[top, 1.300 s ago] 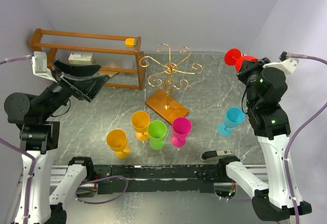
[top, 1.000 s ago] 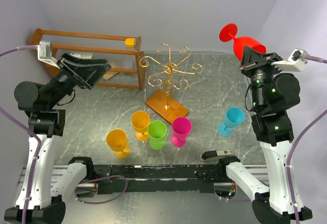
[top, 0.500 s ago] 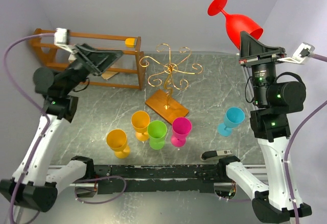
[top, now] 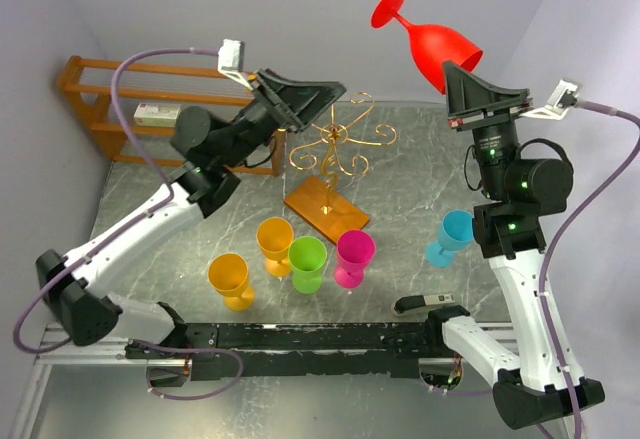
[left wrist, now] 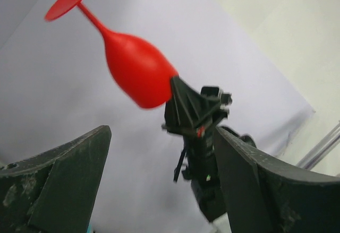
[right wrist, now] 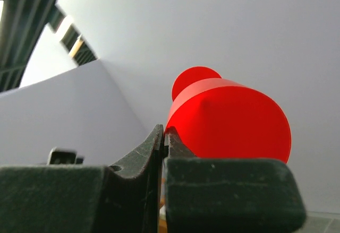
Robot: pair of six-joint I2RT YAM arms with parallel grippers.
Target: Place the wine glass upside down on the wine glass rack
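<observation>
- High above the right side of the counter (top: 180, 229), the red wine glass (top: 435, 44) sits tilted with its foot up, its rim pinched in the closed right end effector (top: 452, 74).
- Raised beside the wine glass rack (top: 335, 139), the left end effector (top: 330, 94) hangs wide open, aimed at the glass; a handover looks likely.
- Grip the stem squarely before the rim is freed, then ease the foot slowly into a curled arm.
</observation>
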